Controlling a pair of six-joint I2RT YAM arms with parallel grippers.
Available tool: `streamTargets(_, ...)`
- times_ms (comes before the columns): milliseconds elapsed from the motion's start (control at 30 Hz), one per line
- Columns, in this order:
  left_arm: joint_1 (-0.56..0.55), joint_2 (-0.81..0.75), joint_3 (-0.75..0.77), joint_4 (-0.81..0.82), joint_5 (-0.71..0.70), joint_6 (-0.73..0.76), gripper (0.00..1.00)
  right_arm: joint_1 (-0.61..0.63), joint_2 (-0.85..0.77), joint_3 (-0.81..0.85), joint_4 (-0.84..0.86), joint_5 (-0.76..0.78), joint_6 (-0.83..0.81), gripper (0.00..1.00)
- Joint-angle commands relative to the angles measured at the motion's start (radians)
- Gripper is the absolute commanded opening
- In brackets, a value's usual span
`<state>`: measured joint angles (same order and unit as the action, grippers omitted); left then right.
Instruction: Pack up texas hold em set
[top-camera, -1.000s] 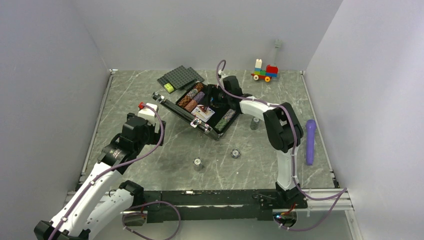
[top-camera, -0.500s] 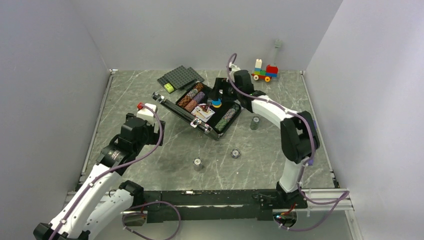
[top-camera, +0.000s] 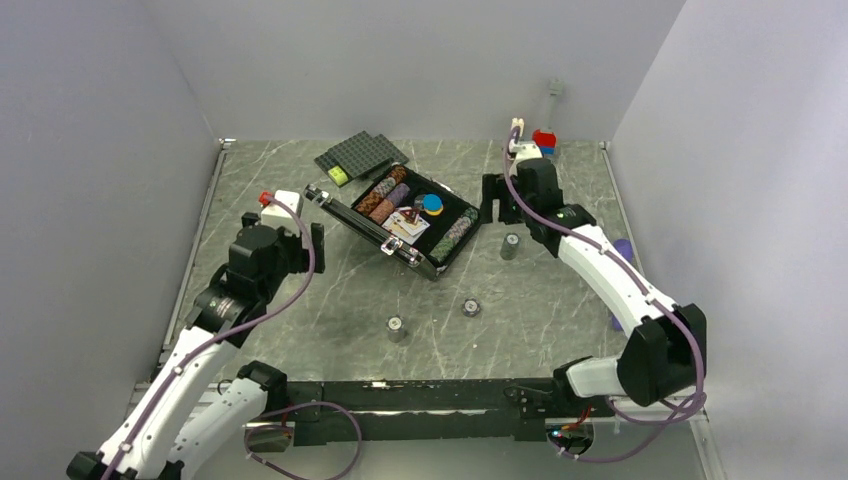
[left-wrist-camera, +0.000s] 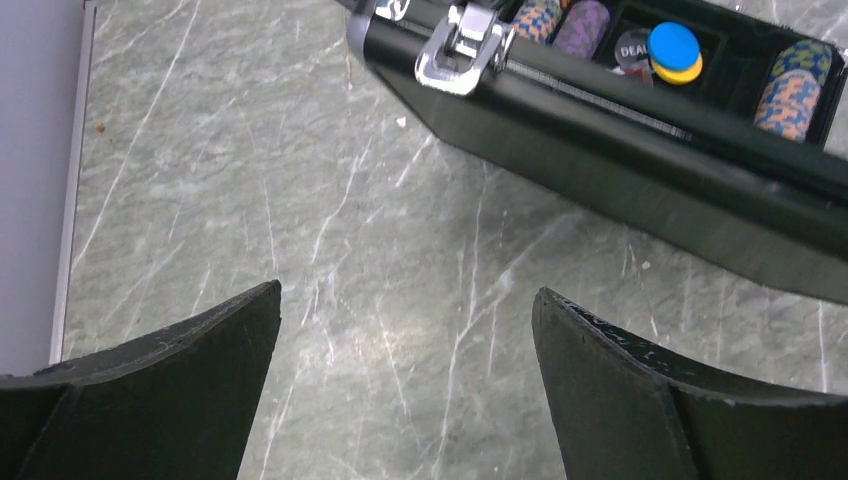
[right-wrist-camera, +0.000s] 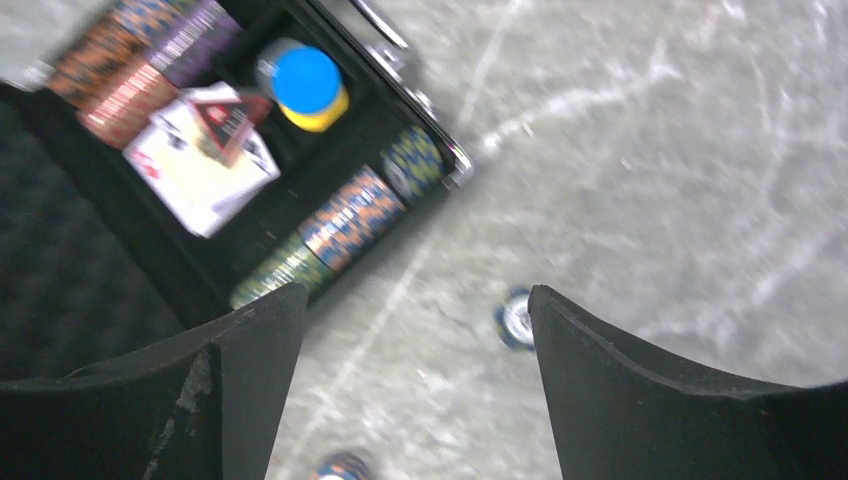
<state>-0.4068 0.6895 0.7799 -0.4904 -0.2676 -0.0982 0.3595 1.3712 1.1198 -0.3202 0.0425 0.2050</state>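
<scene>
The black briefcase (top-camera: 452, 199) lies open at mid-table, with its silver latch (left-wrist-camera: 465, 48) towards my left arm. Inside are multicoloured chip rows (right-wrist-camera: 350, 215), cards (right-wrist-camera: 200, 165) and a blue disc (right-wrist-camera: 305, 78) resting on a yellow one. Three small grey chip stacks (top-camera: 510, 245) (top-camera: 470, 307) (top-camera: 396, 328) stand on the table nearer my bases. My right gripper (top-camera: 489, 203) hangs open and empty just right of the case, over bare table (right-wrist-camera: 418, 295). My left gripper (top-camera: 312, 243) is open and empty left of the case, above the table (left-wrist-camera: 408, 300).
Dark grey studded baseplates (top-camera: 360, 153) with a small green piece (top-camera: 338, 176) lie behind the case. A colourful brick toy car (top-camera: 543, 139) sits at the back, partly behind my right wrist. A purple object (top-camera: 622, 248) shows by the right wall.
My right gripper has pulled out of the case and swung right, opening wider; the blue disc now lies in the case. My left arm has risen slightly.
</scene>
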Motion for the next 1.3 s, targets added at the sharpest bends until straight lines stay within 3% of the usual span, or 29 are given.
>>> streamTargets(0,0.022,0.051,0.039,0.137,0.009,0.022,0.99,0.0,-0.065,-0.071,-0.182,0.197,-0.049,0.86)
streamTargets(333,0.046,0.043,0.008,0.126,0.065,0.052,0.99,-0.025,-0.039,-0.204,-0.065,0.192,0.042,0.83)
streamTargets(633,0.046,0.027,0.009,0.128,0.071,0.049,0.99,-0.057,0.066,-0.197,0.014,0.17,0.06,0.72)
streamTargets(867,0.047,0.032,0.009,0.127,0.077,0.05,0.99,-0.066,0.136,-0.191,0.037,0.146,0.069,0.69)
streamTargets(1133,0.047,0.038,0.007,0.129,0.08,0.051,0.99,-0.083,0.193,-0.178,0.071,0.096,0.022,0.51)
streamTargets(1267,0.046,0.044,0.009,0.128,0.081,0.052,0.99,-0.098,0.235,-0.163,0.07,0.067,0.022,0.49)
